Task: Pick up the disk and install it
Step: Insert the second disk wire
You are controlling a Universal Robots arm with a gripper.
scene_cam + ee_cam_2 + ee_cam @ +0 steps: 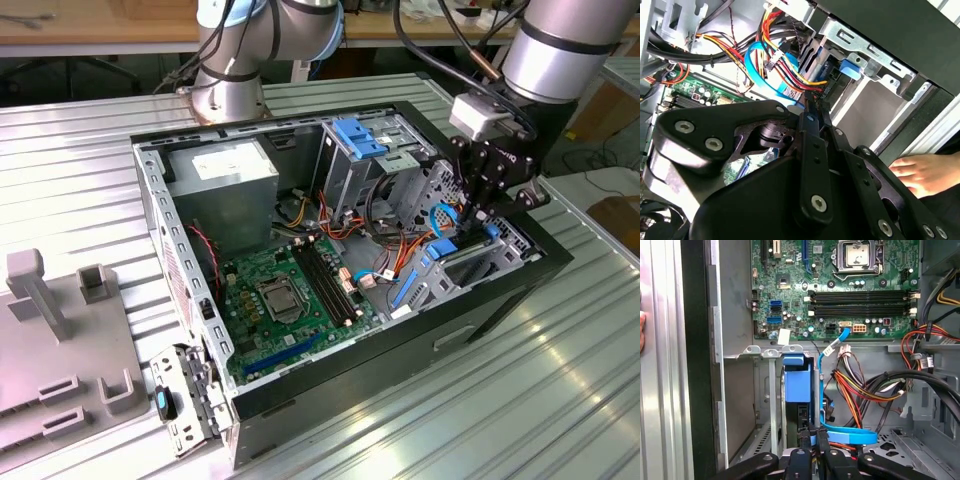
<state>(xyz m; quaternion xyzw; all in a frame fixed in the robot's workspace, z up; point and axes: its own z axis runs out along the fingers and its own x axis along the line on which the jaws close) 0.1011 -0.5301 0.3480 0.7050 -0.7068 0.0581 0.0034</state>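
The disk (797, 385), a grey drive in a bright blue carrier, stands on edge in the drive bay at the front corner of the open computer case (500, 290). In the exterior view the disk (432, 262) sits low in that bay on the view's right. My gripper (472, 222) hangs straight over it. In both wrist views the gripper (813, 432) (810, 107) has its black fingers pinched close together, with the blue data cable beside them. The drive's lower part is hidden inside the bay.
A blue data cable (840, 432) and a bundle of coloured power wires (865, 385) crowd the bay beside the fingers. The motherboard (290, 290) and power supply (225, 175) fill the case. A person's hand (920, 172) rests outside the case wall. Grey fixtures (60, 330) stand at the exterior view's left.
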